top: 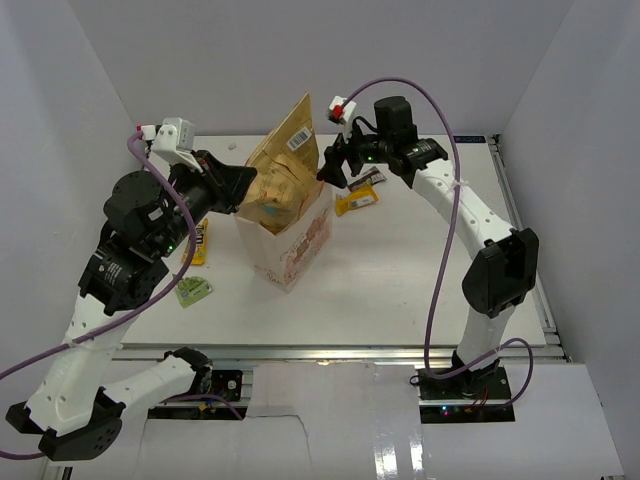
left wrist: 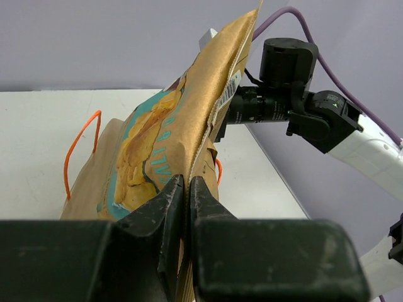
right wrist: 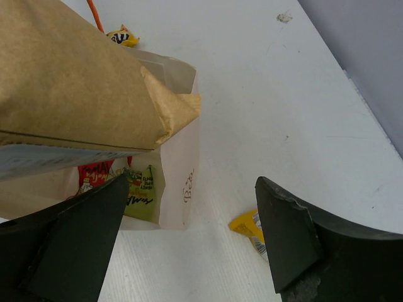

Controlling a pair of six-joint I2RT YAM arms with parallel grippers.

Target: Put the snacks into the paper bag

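Left claw [left wrist: 187, 189] pinches the chip bag [left wrist: 182, 119], long axis near upright, bottom inside the paper bag [top: 300, 250]; right claw [right wrist: 192, 207] gapes.

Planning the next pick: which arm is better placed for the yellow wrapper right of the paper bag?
Right. The right hand is open near that yellow wrapper; the left hand is shut on the chip bag.

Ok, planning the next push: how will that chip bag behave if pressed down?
Likely light: the left gripper holds the chip bag by a thin edge pinch. Its crinkled skin probably buckles rather than slides. Sticking tall out of the paper bag, it might tip it.
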